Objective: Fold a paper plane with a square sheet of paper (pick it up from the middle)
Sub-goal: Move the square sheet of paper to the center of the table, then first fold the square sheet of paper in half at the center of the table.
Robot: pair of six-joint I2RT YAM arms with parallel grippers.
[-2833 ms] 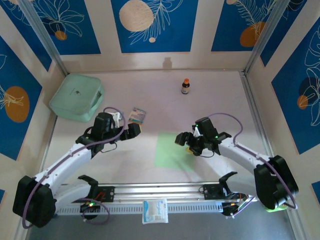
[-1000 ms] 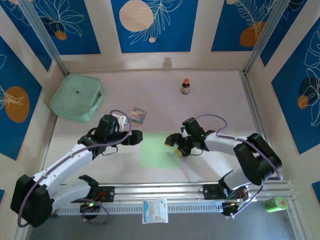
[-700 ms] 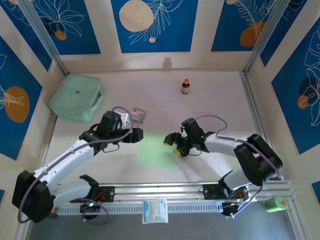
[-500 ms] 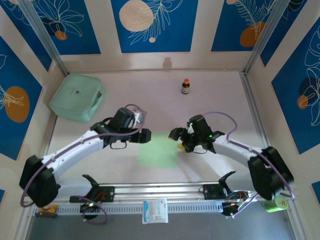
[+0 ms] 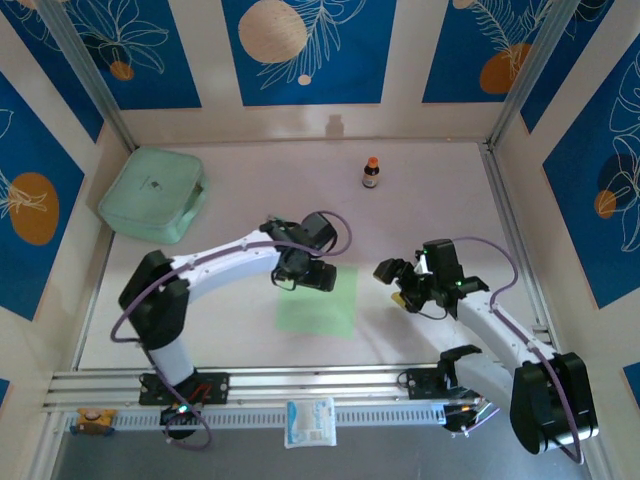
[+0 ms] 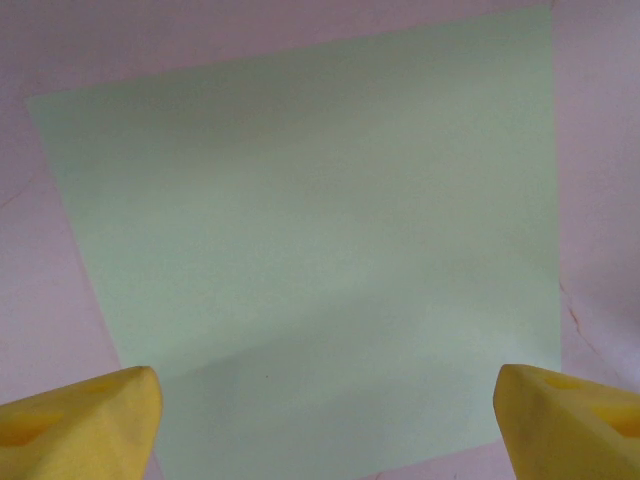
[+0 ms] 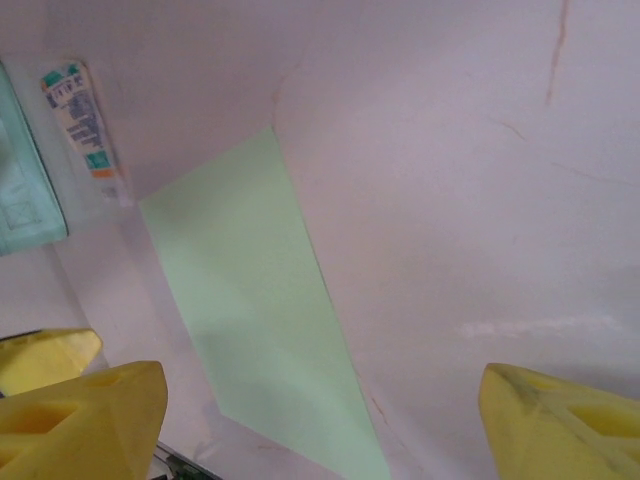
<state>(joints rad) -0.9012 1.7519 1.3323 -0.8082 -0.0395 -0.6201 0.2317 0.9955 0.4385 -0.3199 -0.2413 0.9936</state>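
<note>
Left gripper (image 5: 322, 281), spread wide and empty, is poised over the far edge of the flat square sheet of paper (image 5: 320, 310), right gripper (image 5: 393, 281) likewise spread to its right; pickup is judged pending, requiring descent onto the middle.

Far left on the pale desk (image 5: 440, 210): mint-green rounded plastic box (image 5: 155, 194), lying flat. Far centre, well apart from that box: small dark bottle (image 5: 371, 173) with orange cap, upright. On the near rail (image 5: 330, 382): white packet (image 5: 309, 421); near the box, seen in the right wrist view: striped packet (image 7: 83, 118).
</note>
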